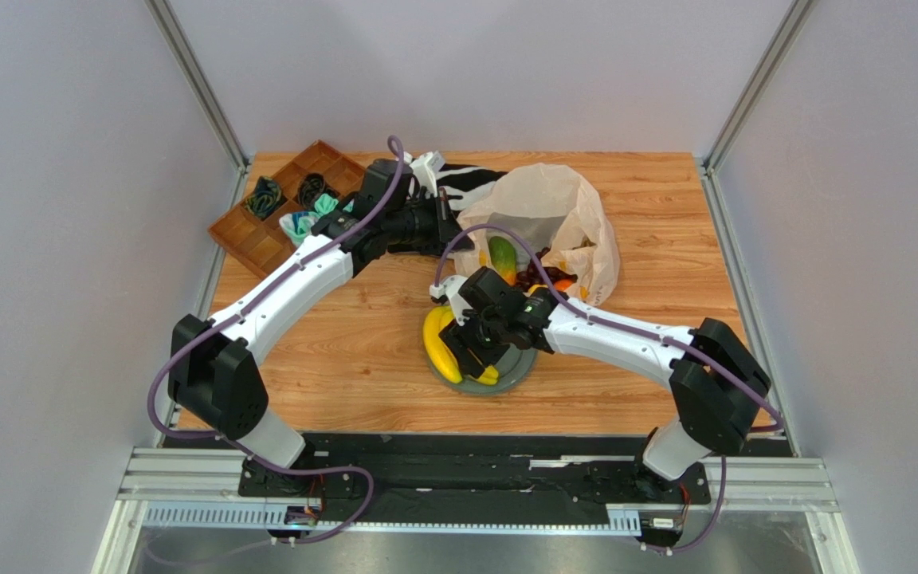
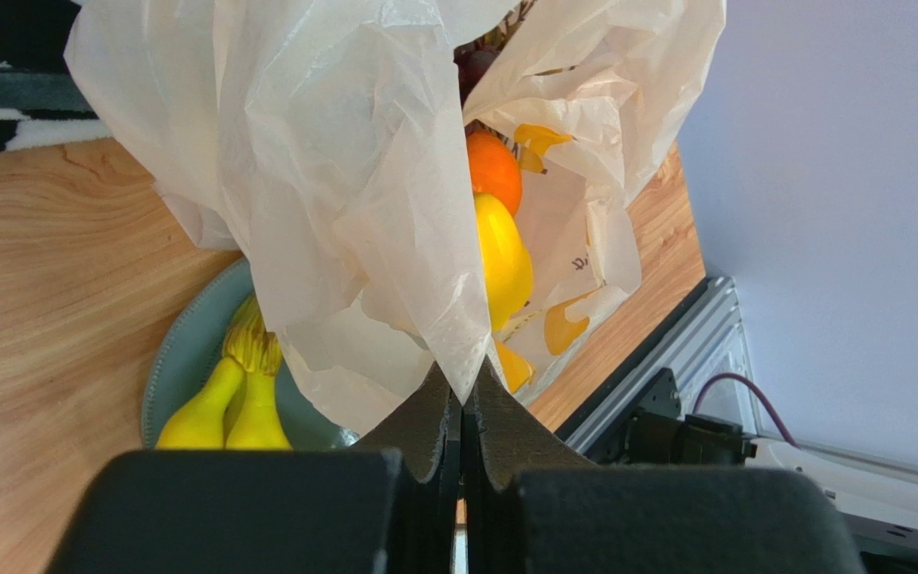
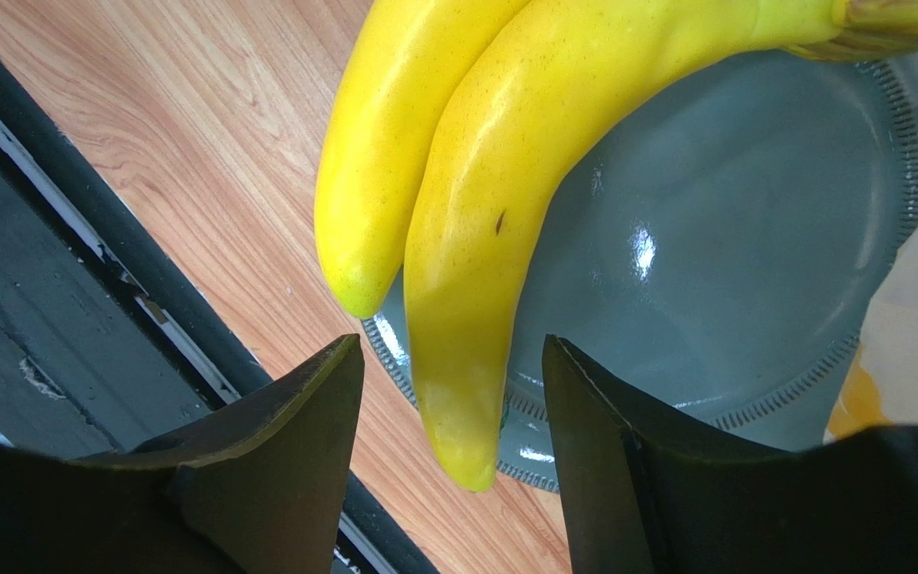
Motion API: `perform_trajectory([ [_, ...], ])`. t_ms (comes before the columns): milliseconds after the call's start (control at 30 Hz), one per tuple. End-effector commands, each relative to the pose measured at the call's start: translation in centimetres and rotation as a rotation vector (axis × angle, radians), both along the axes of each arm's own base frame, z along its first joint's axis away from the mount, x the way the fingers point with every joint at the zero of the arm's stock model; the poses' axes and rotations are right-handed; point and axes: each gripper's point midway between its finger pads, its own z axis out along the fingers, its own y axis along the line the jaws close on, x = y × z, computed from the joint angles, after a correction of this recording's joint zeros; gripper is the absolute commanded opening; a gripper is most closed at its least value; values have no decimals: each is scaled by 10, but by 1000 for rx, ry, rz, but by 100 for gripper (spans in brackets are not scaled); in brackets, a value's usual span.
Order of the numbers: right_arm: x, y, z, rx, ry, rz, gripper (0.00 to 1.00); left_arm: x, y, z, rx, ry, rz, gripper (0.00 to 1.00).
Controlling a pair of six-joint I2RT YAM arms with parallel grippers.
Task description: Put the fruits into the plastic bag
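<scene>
Starting from the overhead view, the plastic bag point(image 1: 554, 203) is seen lying at the far side of the counter point(image 1: 344, 347). Its mouth is turned toward the arms, and an orange-green fruit point(image 1: 502, 255) and dark grapes point(image 1: 535, 276) are visible inside. Its near-left edge is met by the left gripper point(image 1: 446, 230). The right gripper point(image 1: 476, 347) is held low over the grey plate point(image 1: 521, 368), on which the bananas point(image 1: 436, 339) lie, just in front of the bag. A wooden tray point(image 1: 272, 221) is placed at the far left and a zebra-striped cloth point(image 1: 472, 179) at the far middle.

In the left wrist view, the left gripper's jaws are seen pressed together on a fold of the bag's rim. An orange point(image 2: 494, 170) and a small yellow fruit point(image 2: 503, 257) are shown within the bag.

In the right wrist view, the right gripper's jaws are set moderately apart, astride a banana tip that overhangs the plate's rim, with a gap left on each side.
</scene>
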Motion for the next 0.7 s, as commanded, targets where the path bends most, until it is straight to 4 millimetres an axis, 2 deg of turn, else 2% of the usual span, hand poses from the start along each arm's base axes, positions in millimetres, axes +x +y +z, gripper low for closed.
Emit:
perform_trajectory([
  [0,15,18,8,44,-53,24,60,-5,4,22,-34,-51,4,0],
  [233,14,18,6,42,-45,28,54,-4,4,22,-34,-52,5,0],
  [300,13,19,3,37,-36,32,49,-4,3,22,-36,-52,5,0],
  [333,12,20,3,37,-32,38,42,-4,3,22,-35,-53,4,0],
  [367,11,19,2,29,-23,41,25,-4,3,23,-35,-56,3,0],
  [467,8,20,8,36,-19,52,9,-4,3,22,-32,-55,4,0],
  [567,8,20,20,51,-34,52,0,-4,3,22,-34,-53,3,0],
  [667,4,18,34,68,-29,58,0,-3,3,21,-35,-52,4,0],
])
